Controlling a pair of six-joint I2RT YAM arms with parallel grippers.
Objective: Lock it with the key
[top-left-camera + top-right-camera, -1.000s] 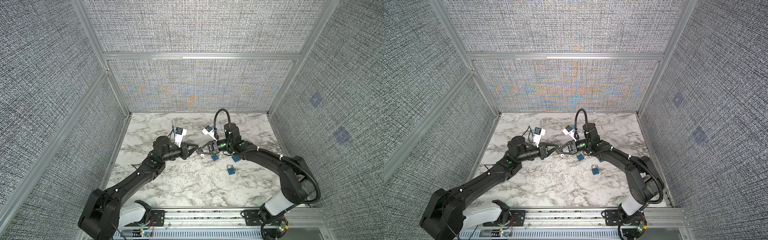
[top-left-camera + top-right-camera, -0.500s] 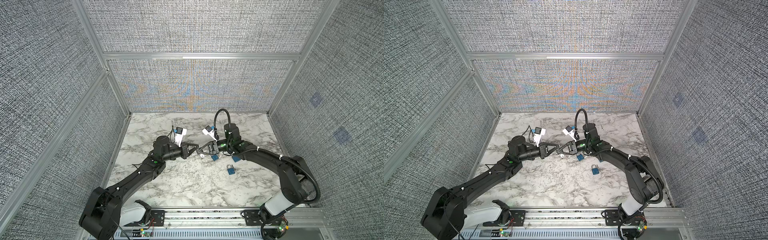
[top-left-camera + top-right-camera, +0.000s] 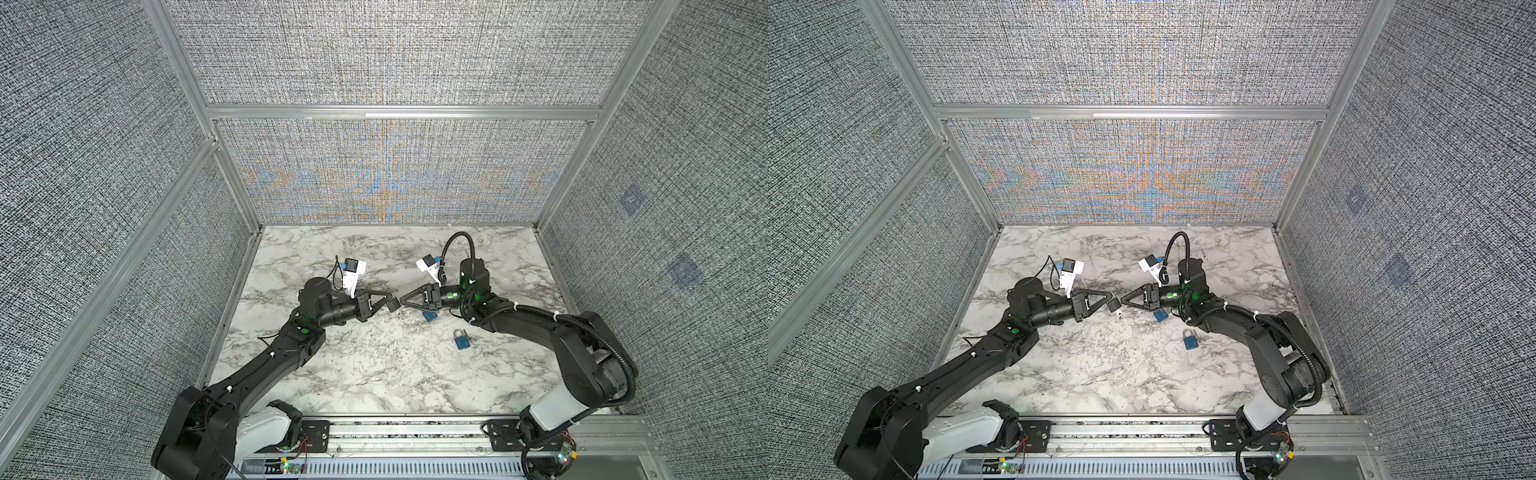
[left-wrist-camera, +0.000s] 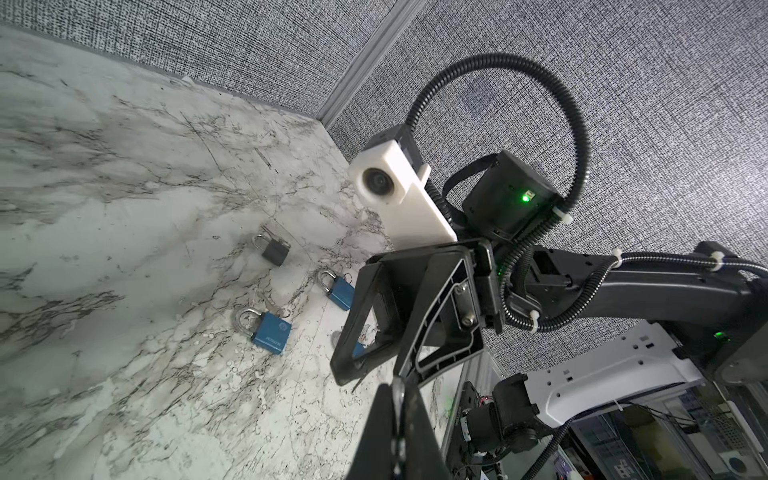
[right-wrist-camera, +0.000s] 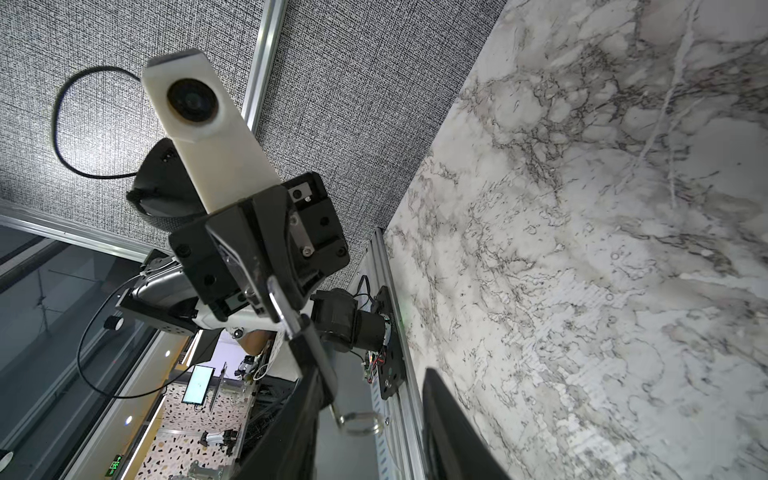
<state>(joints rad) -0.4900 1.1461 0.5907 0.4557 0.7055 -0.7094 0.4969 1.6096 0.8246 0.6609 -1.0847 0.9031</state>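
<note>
Padlock [image 5: 309,357] is pinched tight in left gripper [image 3: 388,300]; right gripper [image 3: 402,299] is part-open, empty. Key [image 5: 341,419] should be gripped squarely, padlock steadied.

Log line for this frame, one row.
left end effector: shut on dark padlock | right end effector: open | table: three blue padlocks, another dark one

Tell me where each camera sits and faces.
Top views: high at the front, looking down on the marble table; left arm and right arm show.
Left wrist: on the left arm, faces the right gripper and a blue padlock; own fingers show.
Right wrist: on the right arm, faces the left gripper; own fingers show, apart.
Shared: top views and right wrist show the black padlock the left gripper holds.
</note>
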